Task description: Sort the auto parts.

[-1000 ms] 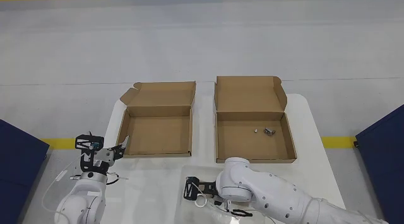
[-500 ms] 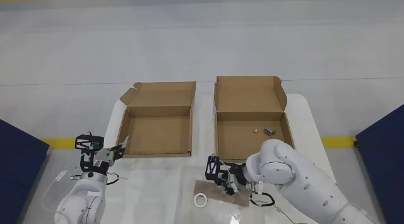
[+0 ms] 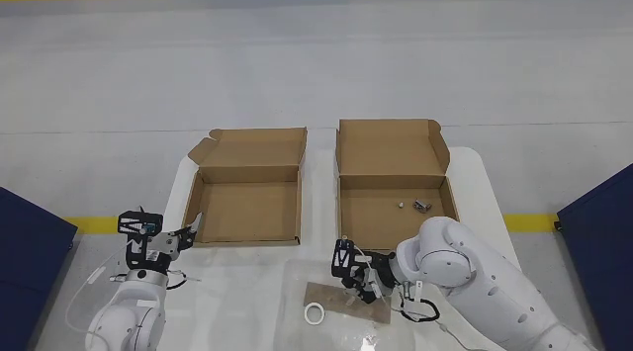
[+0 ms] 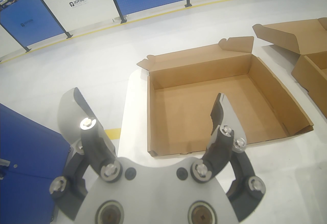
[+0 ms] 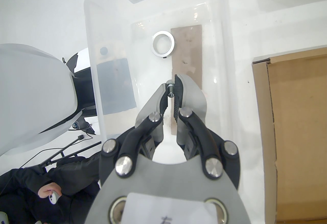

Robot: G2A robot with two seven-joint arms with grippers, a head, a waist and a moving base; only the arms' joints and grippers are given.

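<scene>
My right gripper (image 5: 170, 87) (image 3: 346, 257) is shut on a small metal bolt (image 5: 170, 89), held above the clear plastic bin (image 5: 88, 30) (image 3: 297, 282) at the table's front. A metal ring (image 5: 163, 43) (image 3: 315, 313) lies on the bin's floor beside a brown strip (image 5: 187, 56). Two small metal parts (image 3: 417, 205) lie in the right cardboard box (image 3: 401, 242). The left cardboard box (image 3: 247, 211) (image 4: 219, 104) holds nothing. My left gripper (image 4: 150, 107) (image 3: 188, 229) stands open at the table's left edge, short of that box's front corner.
Both boxes have their lids folded back toward the far side. A grey-blue flat patch shows at the bin's near side wall. White table surface (image 3: 237, 282) lies between the left box and the bin. A blue panel (image 4: 25, 148) stands off the table's left.
My right arm has swung from the bin's front left toward the right and far side, lifting out with the bolt. The ring now lies uncovered. The left arm has stayed put.
</scene>
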